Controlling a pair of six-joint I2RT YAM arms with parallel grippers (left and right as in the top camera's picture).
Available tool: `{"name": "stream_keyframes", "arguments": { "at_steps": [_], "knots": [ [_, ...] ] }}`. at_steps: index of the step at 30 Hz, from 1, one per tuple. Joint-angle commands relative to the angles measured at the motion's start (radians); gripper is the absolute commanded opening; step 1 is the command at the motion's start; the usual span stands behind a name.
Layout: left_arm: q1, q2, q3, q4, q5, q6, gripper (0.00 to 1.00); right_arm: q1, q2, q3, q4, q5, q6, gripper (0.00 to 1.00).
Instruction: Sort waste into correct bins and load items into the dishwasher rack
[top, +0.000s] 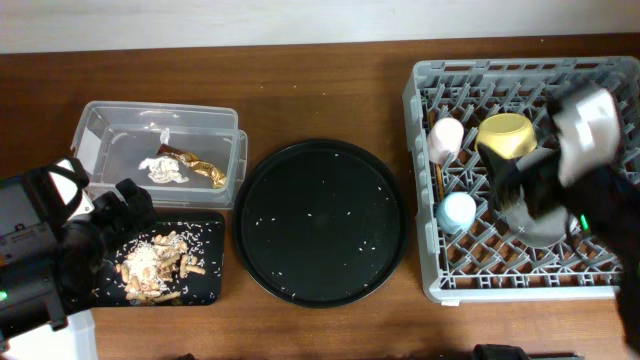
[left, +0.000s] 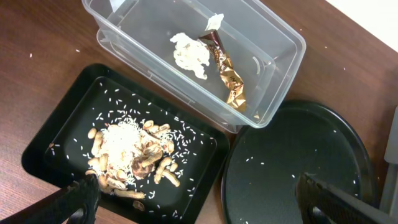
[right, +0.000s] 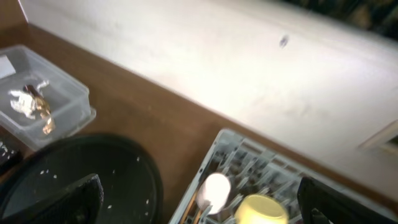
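Hovering over the shallow black tray (left: 62, 130), the left gripper (left: 198, 191) is gaping wide and empty, while the right gripper (right: 200, 190) is hanging equally wide above the dishwasher rack (top: 520, 292).

Clear plastic tub (top: 110, 130): contains crumpled white tissue (top: 165, 172) touching shiny gold-brown wrapper (top: 203, 168). Shallow black tray (top: 205, 282), just beside the tub: contains piled tan-brown food scraps (top: 155, 265) with scattered white grains. Grey pegged rack (top: 520, 292): contains pink cup (top: 446, 137), blue cup (top: 457, 211) and yellow bowl (top: 505, 135).
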Motion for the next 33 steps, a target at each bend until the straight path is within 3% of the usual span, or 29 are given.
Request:
{"name": "stream_keyframes", "arguments": {
  "at_steps": [1, 5, 9, 16, 21, 25, 33],
  "knots": [
    [0.007, -0.002, 0.008, -0.002, -0.008, 0.005, 0.99, 0.033, -0.156, -0.029, 0.003, 0.013, 0.008, 0.98],
    [0.007, -0.002, 0.008, -0.002, -0.008, 0.005, 0.99, 0.055, -0.389, -0.237, 0.104, 0.013, 0.009, 0.98],
    [0.007, -0.002, 0.008, -0.002, -0.008, 0.004, 0.99, 0.055, -0.628, -0.57, 0.269, 0.013, 0.01, 0.98],
    [0.007, -0.002, 0.008, -0.002, -0.008, 0.004, 0.99, 0.074, -0.919, -1.113, 0.698, 0.061, 0.206, 0.98],
    [0.007, -0.002, 0.008, -0.002, -0.008, 0.005, 0.99, 0.146, -0.972, -1.36, 0.938, 0.228, 0.361, 0.98],
    [0.007, -0.002, 0.008, -0.002, -0.008, 0.004, 0.99, 0.163, -0.973, -1.468, 1.046, 0.29, 0.379, 0.98],
    [0.007, -0.002, 0.008, -0.002, -0.008, 0.005, 0.99, 0.164, -0.973, -1.596, 1.051, 0.313, 0.38, 0.98]
  ]
}}
